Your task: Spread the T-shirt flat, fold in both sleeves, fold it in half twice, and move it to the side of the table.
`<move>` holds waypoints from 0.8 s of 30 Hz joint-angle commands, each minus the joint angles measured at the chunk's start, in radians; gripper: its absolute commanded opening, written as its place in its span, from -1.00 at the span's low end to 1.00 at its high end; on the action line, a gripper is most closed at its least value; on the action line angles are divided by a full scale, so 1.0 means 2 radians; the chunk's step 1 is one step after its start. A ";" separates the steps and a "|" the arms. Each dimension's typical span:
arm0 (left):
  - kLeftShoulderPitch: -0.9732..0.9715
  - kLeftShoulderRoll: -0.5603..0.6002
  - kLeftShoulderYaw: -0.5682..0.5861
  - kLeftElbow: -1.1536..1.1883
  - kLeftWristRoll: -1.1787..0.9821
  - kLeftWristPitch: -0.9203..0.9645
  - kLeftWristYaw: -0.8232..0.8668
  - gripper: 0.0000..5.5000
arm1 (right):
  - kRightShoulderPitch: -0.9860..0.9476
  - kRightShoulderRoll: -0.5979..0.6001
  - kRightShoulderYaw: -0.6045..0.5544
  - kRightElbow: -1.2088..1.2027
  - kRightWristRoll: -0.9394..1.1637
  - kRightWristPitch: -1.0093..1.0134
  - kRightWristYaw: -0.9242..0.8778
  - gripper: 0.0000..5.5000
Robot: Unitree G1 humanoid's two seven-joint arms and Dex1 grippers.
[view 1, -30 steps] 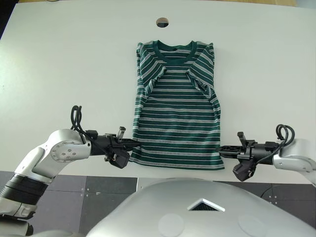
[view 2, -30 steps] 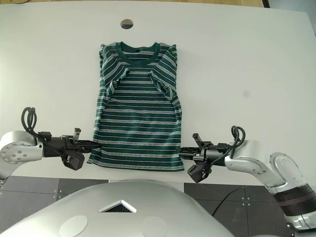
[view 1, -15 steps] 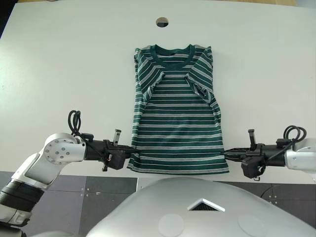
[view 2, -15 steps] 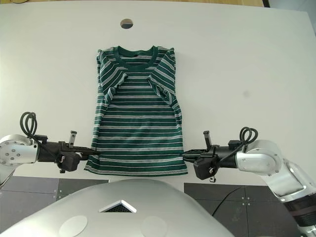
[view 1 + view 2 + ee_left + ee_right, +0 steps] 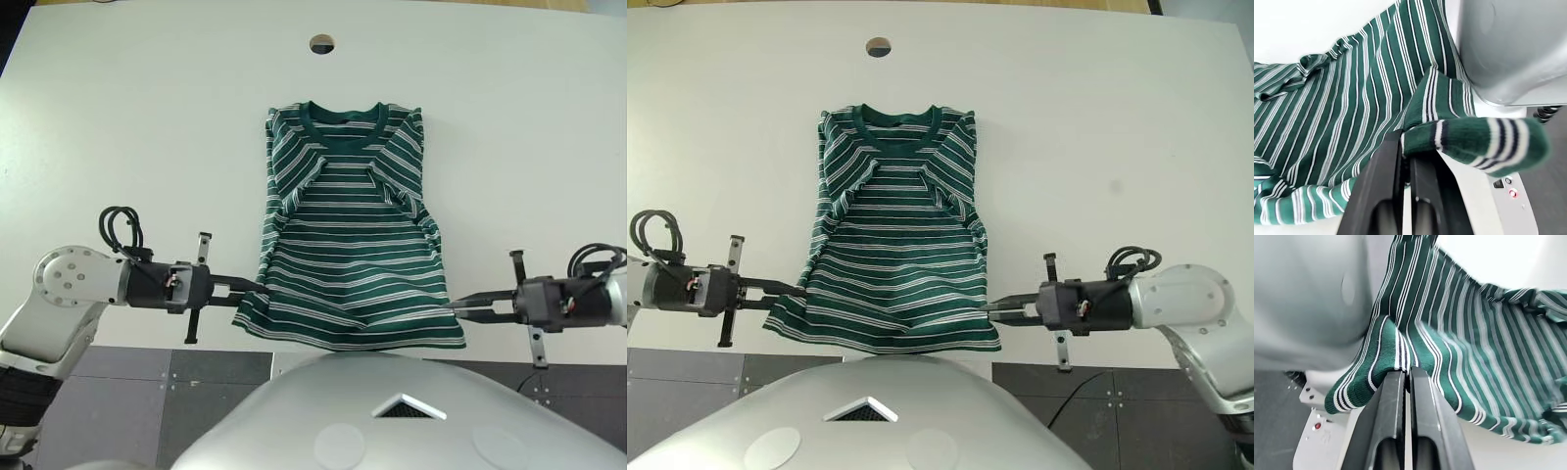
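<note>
We see the left gripper (image 5: 257,288) closed tight on the T-shirt (image 5: 348,245), pinching one bottom corner of the green striped cloth. In the left wrist view its two dark fingers (image 5: 1382,186) stand pressed together, with a bunched fold of the hem (image 5: 353,331) caught between them and curling over their tips. The right gripper (image 5: 460,305) is clamped the same way on the opposite bottom corner. Its fingers (image 5: 1422,411) lie side by side with hardly a gap, and a fold of striped fabric is squeezed at their ends.

The hem bows toward us from one gripper to the other, spread wide between them and flaring out at both corners. It lies at the near edge of the white counter (image 5: 147,147). From the two grippers the shirt runs away across the counter, narrowing toward the collar (image 5: 340,116), which lies well beyond both grippers and about midway between them. Both sleeves (image 5: 294,181) are turned in over the chest, on the far side of the grippers, and stay apart below the collar. The cloth shows loose wrinkles near the right gripper.

Farther off than the collar, well apart from either gripper, a small round hole (image 5: 321,43) sits in the counter.
</note>
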 commanded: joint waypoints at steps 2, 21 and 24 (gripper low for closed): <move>-0.109 -0.058 0.004 0.030 0.006 0.119 0.083 -0.96 | -0.097 0.062 -0.014 0.032 0.020 0.079 -0.082 -0.95; -0.406 -0.289 -0.014 0.367 0.171 0.290 0.300 -0.96 | -0.429 0.287 0.062 0.339 -0.134 0.309 -0.224 -0.95; -0.424 -0.314 -0.005 0.398 0.179 0.277 0.309 -0.88 | -0.455 0.309 0.062 0.392 -0.147 0.304 -0.224 -0.96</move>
